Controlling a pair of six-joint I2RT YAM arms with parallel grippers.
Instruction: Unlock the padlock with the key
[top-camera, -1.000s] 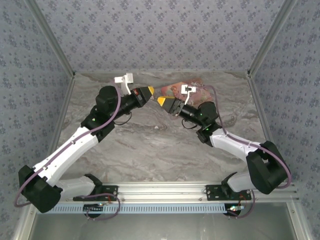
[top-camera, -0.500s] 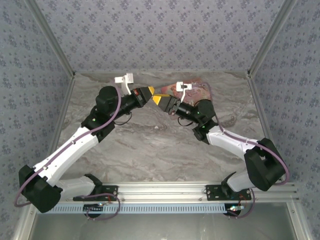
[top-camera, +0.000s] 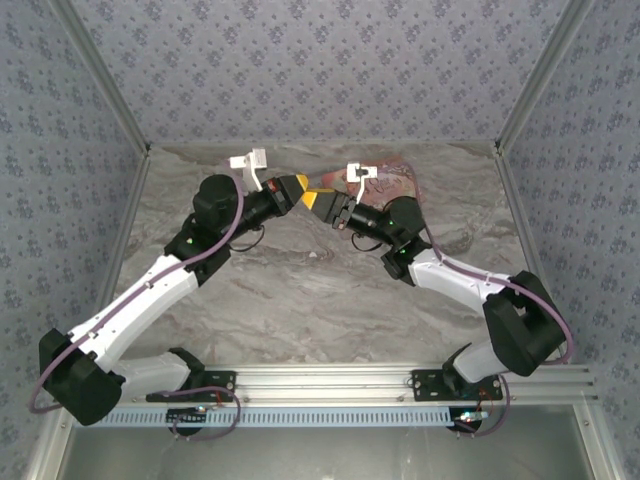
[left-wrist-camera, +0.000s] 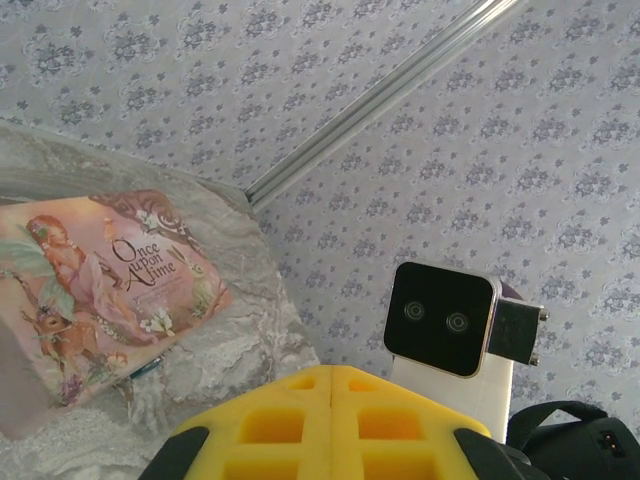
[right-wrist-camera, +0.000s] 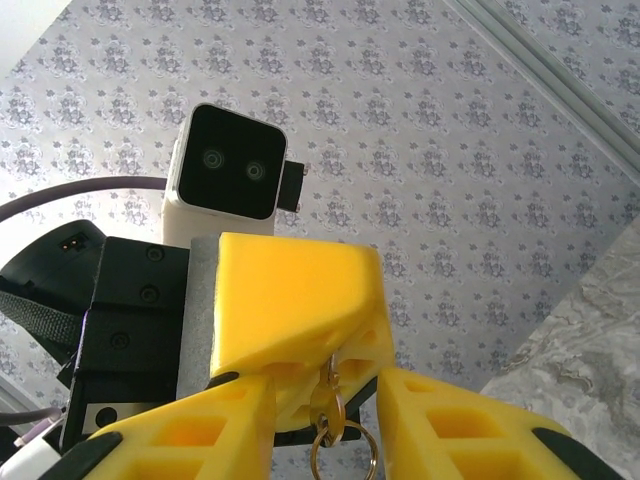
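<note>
My left gripper (top-camera: 300, 186) hangs in the air over the back of the table, jaws shut (left-wrist-camera: 331, 372). In the right wrist view its yellow fingers (right-wrist-camera: 290, 310) pinch the blade of a small brass key (right-wrist-camera: 328, 398), and the key ring (right-wrist-camera: 342, 452) dangles below. My right gripper (top-camera: 314, 199) faces it tip to tip. Its two yellow fingers (right-wrist-camera: 200, 425) stand either side of the key with gaps showing, so it is open (right-wrist-camera: 325, 385). The padlock is hidden.
A pink illustrated flat box (left-wrist-camera: 100, 280) lies on the marbled cloth (top-camera: 320, 290) at the back, just behind the right wrist (top-camera: 385, 178). Patterned walls (top-camera: 320, 70) close in the back and both sides. The metal rail (top-camera: 330, 380) with the arm bases runs along the near edge.
My right arm has swung left toward the left gripper until the tips meet. Its fingers have narrowed around the key. The left arm has held still.
</note>
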